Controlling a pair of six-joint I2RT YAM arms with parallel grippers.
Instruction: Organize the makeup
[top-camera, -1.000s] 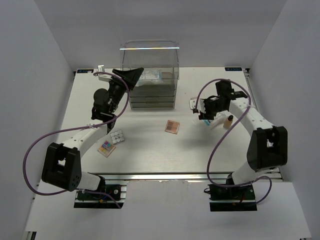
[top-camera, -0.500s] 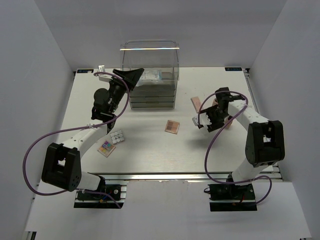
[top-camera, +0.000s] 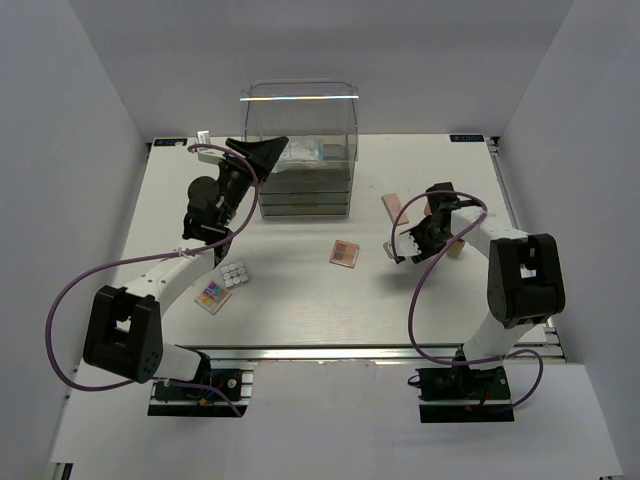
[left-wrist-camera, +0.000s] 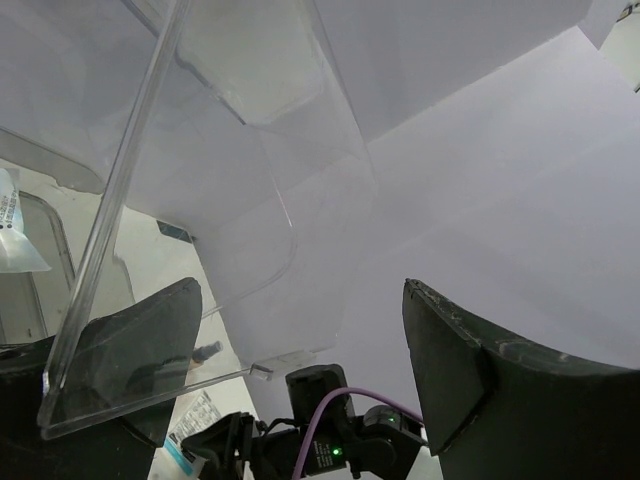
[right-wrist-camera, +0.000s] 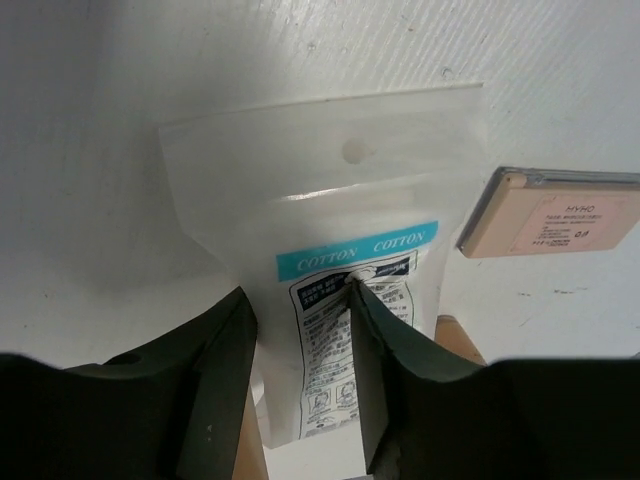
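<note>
My right gripper (top-camera: 408, 245) is closing on the white-blue plastic packet (right-wrist-camera: 340, 270), lying on the table; the packet also shows in the top view (top-camera: 396, 243). A flat peach palette (top-camera: 394, 207) lies just behind it and shows in the right wrist view (right-wrist-camera: 555, 215). A tan bottle (top-camera: 456, 247) stands by the right arm. A tan palette (top-camera: 344, 253) lies mid-table. A white palette of round pans (top-camera: 234, 273) and a multicoloured palette (top-camera: 212, 295) lie front left. My left gripper (top-camera: 257, 150) is open and empty, raised beside the acrylic box.
The tall clear acrylic drawer box (top-camera: 300, 160) stands at the back centre, with a packet lying in its top section; its clear wall (left-wrist-camera: 200, 150) fills the left wrist view. White walls close the table at left, right and back.
My right gripper has moved down and slightly nearer, onto the packet. The peach palette behind it is now uncovered. The left arm has not moved.
</note>
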